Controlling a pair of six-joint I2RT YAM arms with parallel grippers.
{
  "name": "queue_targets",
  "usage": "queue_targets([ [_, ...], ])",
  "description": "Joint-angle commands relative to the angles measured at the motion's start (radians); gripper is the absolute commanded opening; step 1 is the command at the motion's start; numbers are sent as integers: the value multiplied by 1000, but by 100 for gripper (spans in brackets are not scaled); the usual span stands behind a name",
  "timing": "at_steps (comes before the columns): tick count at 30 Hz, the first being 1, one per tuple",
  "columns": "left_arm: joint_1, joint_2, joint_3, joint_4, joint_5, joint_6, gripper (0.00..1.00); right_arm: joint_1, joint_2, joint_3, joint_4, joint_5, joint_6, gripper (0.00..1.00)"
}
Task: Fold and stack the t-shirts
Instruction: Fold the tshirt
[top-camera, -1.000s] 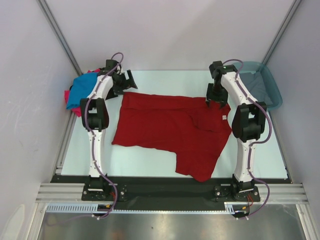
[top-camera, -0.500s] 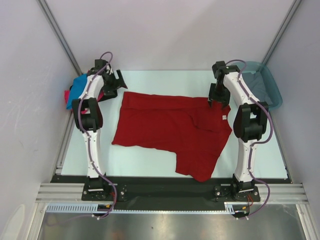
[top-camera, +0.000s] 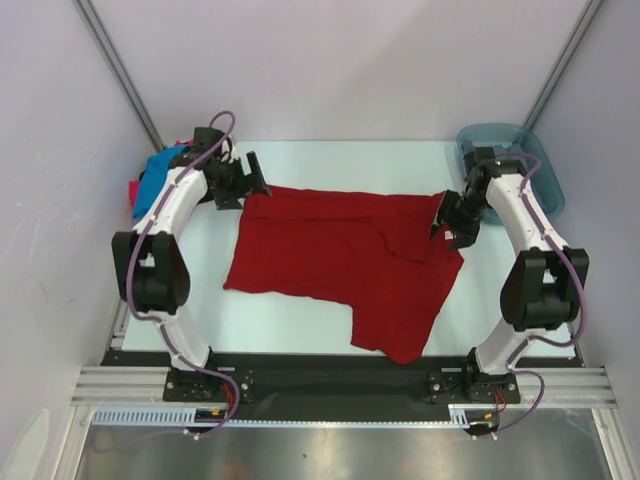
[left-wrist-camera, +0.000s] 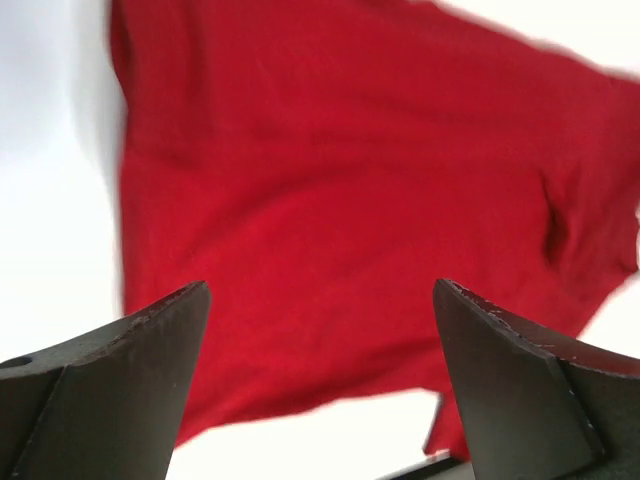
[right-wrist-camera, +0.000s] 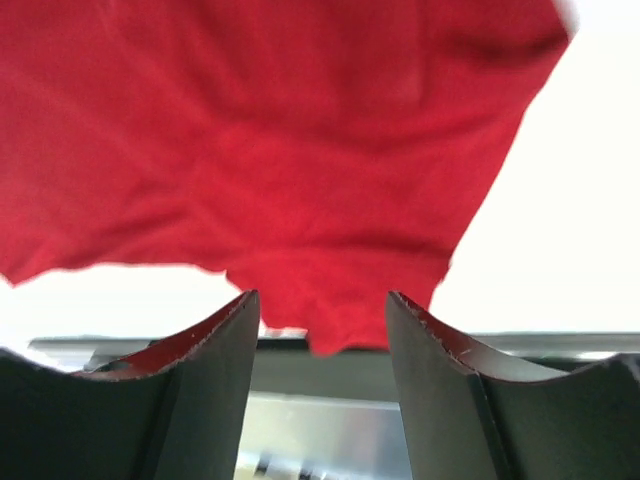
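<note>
Moved since a second ago: left fingers (top-camera: 245, 186) up over dark red t-shirt (top-camera: 340, 255) rear-left corner, right fingers (top-camera: 450, 222) to rear-right corner. Both parted, grasping nothing. Dark red t-shirt flat on table (top-camera: 285, 318) between them; likely corner pinch next, fold not begun.

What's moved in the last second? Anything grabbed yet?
Both arms swung their elbows outward. The left gripper came nearer the red t-shirt's far-left corner; the right gripper shifted right to its far-right corner. Both open, nothing grabbed. Shirt unmoved.
</note>
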Motion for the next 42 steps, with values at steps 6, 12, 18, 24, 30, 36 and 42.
queue_targets([
  [6,6,-276,-355,29,83,-49,100,-1,-270,-301,-46,-144,128,57],
  [12,-29,-436,-480,-13,-7,-50,100,45,-436,-453,-70,-110,187,57],
  [18,-31,-564,-576,-30,-105,-81,100,93,-579,-657,-26,-107,206,57],
  [24,-31,-681,-641,-60,-175,-87,100,113,-740,-755,-40,-50,260,57],
  [30,-31,-696,-719,-49,-158,-66,100,137,-806,-904,59,-106,241,54],
  [36,-31,-708,-734,-12,-103,-84,100,205,-817,-952,160,-56,277,56],
  [42,-31,-670,-638,-59,-118,-55,100,223,-818,-1018,270,-32,321,56],
])
